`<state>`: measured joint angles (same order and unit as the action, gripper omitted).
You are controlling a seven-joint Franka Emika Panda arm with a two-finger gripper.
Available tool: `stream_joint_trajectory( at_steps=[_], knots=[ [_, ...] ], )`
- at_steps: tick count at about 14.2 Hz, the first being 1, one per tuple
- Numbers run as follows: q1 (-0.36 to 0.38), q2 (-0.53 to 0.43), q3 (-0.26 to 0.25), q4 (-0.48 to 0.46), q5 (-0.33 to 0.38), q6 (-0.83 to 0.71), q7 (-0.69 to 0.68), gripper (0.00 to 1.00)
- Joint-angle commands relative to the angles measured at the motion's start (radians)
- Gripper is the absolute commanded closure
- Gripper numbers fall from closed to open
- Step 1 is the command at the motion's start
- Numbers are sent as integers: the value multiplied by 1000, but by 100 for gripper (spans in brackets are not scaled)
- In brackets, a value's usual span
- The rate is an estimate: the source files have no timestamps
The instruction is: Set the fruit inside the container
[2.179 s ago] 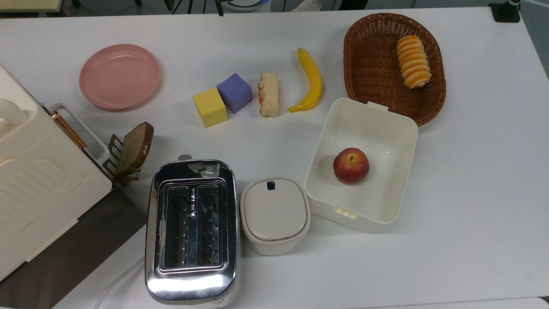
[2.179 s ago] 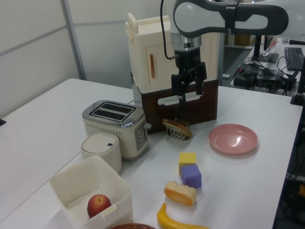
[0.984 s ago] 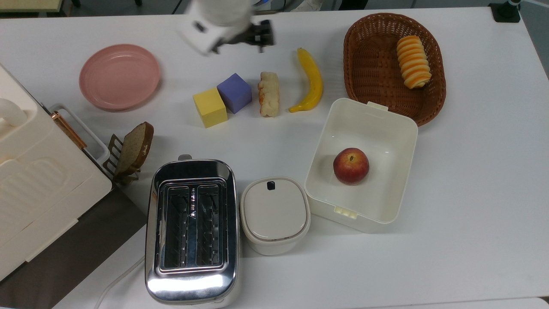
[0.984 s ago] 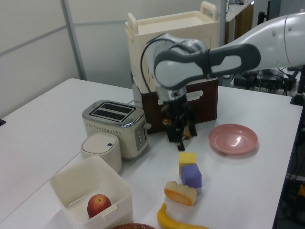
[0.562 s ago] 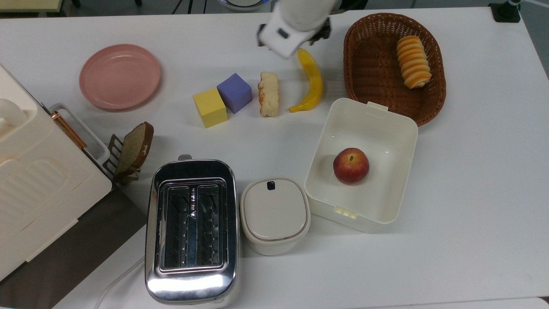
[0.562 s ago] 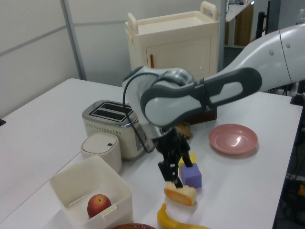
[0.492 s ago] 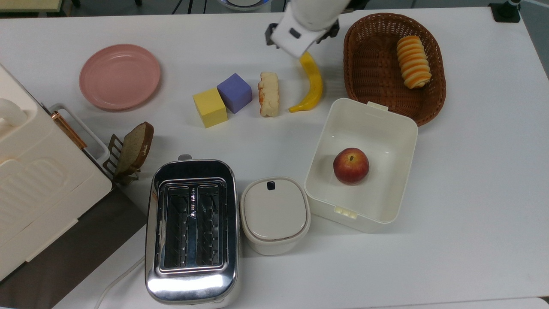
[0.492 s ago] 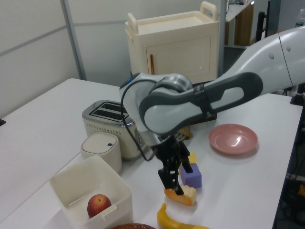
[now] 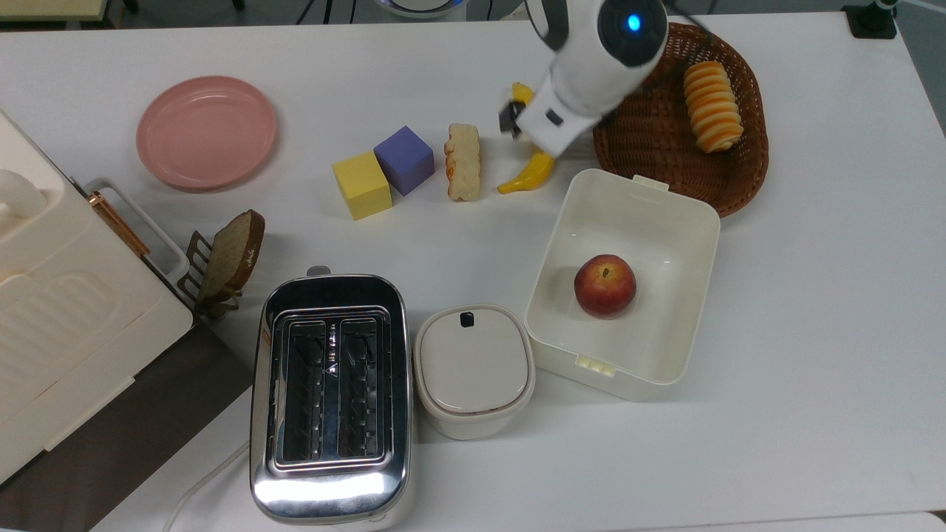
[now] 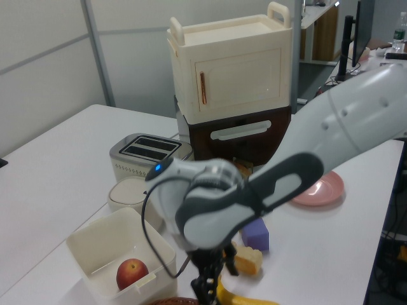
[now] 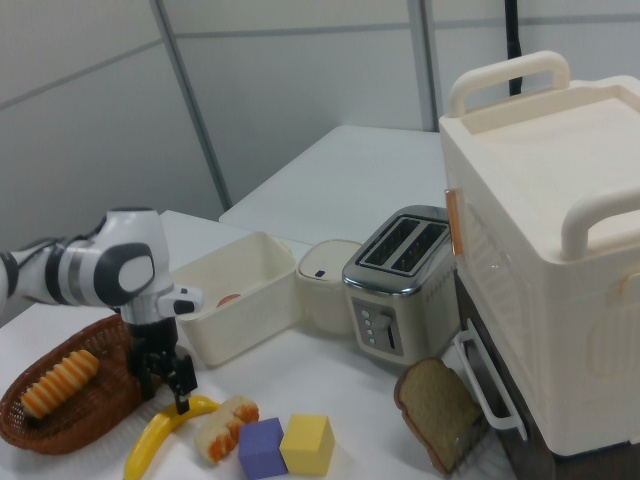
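Gripper (image 11: 165, 385) is low over the middle of the banana (image 9: 533, 172), fingers pointing down with a gap between them, straddling the fruit in the right view. Whether the fingers actually touch it can't be told; nothing is lifted. Banana lies flat on the white table (image 9: 813, 310), between the bread piece (image 9: 463, 161) and the wicker basket (image 9: 643, 125), just outside the container (image 9: 698, 295) near its far corner in the top view. Container holds a red apple (image 9: 605, 285). A striped roll (image 9: 712, 106) sits in the basket. Purple cube (image 9: 403, 159) and yellow cube (image 9: 361, 185) sit on the top view's left of the bread piece.
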<state>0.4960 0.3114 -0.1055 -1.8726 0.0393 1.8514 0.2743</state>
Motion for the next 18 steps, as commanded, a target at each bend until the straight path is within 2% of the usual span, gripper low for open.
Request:
stream_joint_trajectory(
  at_steps=[1,3,4,6,8,9,15,18],
  knots=[
    [41,-3,-16,-88,-9,185,54,0],
    [44,21,-16,-86,-7,187,57,1],
    [44,23,-16,-88,-7,187,60,9],
    [44,25,-16,-88,-7,184,63,38],
    [35,18,-16,-86,-7,170,60,83],
    [26,14,-16,-86,-7,164,54,100],
    [-22,-43,-17,-79,-7,103,40,100],
    [-33,-115,-19,-53,4,34,17,100]
  ],
)
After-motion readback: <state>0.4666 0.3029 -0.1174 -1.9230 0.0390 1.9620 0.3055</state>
